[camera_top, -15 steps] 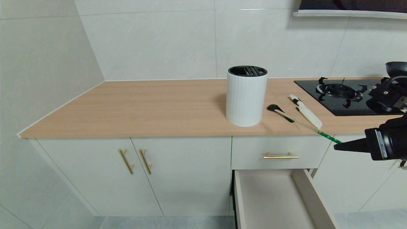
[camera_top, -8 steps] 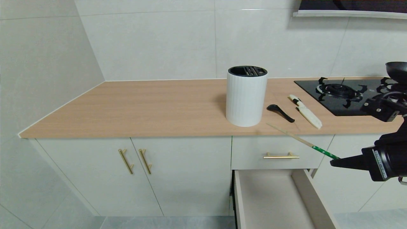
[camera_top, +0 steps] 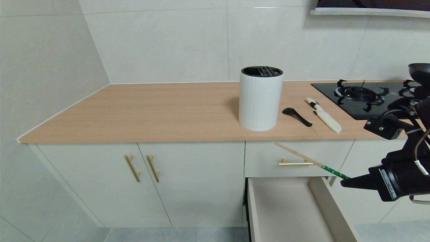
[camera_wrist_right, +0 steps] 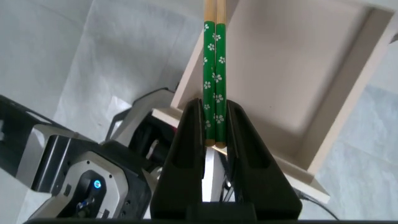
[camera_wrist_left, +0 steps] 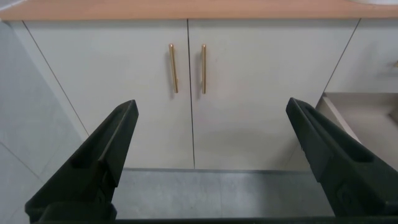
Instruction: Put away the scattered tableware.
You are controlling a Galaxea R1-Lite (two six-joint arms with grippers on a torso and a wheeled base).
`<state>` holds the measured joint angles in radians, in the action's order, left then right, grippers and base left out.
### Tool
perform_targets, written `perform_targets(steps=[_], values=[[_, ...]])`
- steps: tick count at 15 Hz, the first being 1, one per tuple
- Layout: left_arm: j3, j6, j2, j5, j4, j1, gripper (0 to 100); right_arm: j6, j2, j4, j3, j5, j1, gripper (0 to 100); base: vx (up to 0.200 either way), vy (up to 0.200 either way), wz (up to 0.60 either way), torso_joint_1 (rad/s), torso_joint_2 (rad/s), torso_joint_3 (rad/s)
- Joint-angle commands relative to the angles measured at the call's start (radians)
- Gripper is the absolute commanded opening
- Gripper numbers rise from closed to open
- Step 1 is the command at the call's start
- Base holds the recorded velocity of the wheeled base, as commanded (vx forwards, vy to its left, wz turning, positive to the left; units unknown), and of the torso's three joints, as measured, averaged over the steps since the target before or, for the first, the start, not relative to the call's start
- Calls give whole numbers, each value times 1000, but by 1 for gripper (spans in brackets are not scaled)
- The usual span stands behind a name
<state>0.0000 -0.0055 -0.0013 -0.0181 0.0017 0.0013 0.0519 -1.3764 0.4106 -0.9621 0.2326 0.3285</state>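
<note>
Pair of pale wooden chopsticks with green flowered ends (camera_top: 304,156), pinched side by side at those ends in the black right gripper (camera_top: 343,183), slanting just above the right wall of the open cream drawer (camera_top: 323,198), tips over its inside. Light, stiff, slick, probably prone to scissoring apart; best gripped across both sticks near the thick painted ends, as now.

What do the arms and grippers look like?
All matte black. Right gripper: fingers taper to a point from a cylindrical wrist bearing a white printed label. A thin black cable arcs over a boxy bracket. Left gripper: two flat, wedge-shaped fingers.
</note>
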Motion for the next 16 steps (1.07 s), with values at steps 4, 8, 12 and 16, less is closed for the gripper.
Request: perform_targets(steps=[4,8,12,16], values=[[0,-1,1,0,0,0,100,-1,-21,0,2,1,1,0,0,0,0,-183,458,264],[0,-1,1,0,0,0,100,-1,-26,0,2,1,3,0,0,0,0,-182,475,294],[0,-1,1,0,0,0,100,-1,-38,0,2,1,3,0,0,0,0,-160,458,299],[0,-1,1,0,0,0,100,-1,-39,0,2,1,3,0,0,0,0,-130,449,330]])
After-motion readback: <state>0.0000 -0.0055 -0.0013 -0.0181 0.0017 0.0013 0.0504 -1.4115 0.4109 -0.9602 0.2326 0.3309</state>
